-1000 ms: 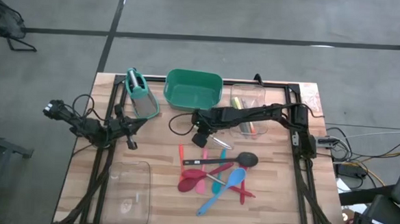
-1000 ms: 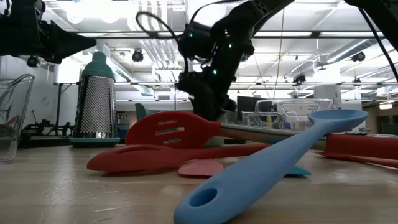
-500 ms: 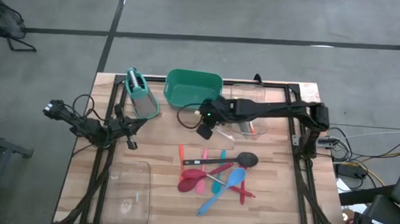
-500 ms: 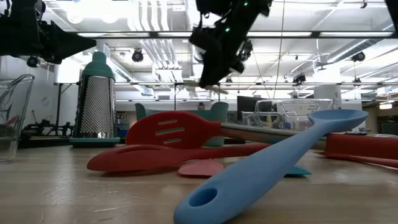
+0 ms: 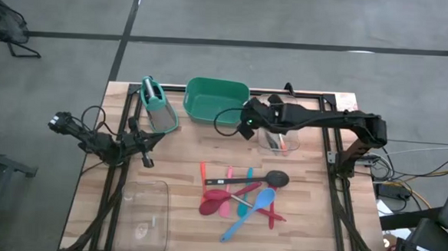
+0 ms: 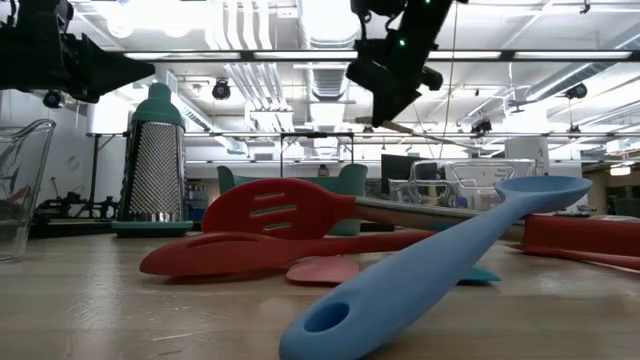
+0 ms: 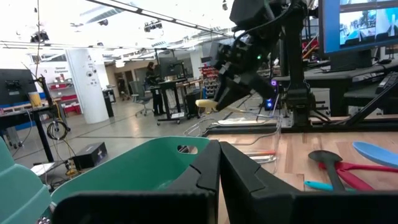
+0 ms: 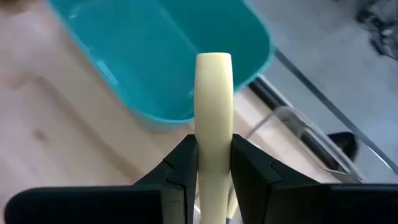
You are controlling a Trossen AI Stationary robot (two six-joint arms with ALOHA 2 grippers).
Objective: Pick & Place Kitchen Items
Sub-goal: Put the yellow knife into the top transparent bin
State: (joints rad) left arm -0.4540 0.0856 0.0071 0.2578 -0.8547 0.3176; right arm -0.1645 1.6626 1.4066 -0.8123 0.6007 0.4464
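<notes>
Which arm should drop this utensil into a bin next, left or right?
Right. The right hand is shut on the pale-handled utensil, raised between the green tub and the clear bin. The left hand waits shut at the table's left side.

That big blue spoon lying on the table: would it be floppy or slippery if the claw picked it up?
The blue spoon probably holds its shape: in the low view its bowl end sticks up unsupported without drooping. Its smooth, rounded handle could slip in a narrow pinch. It looks light, and would likely pivot rather than roll if pushed.
</notes>
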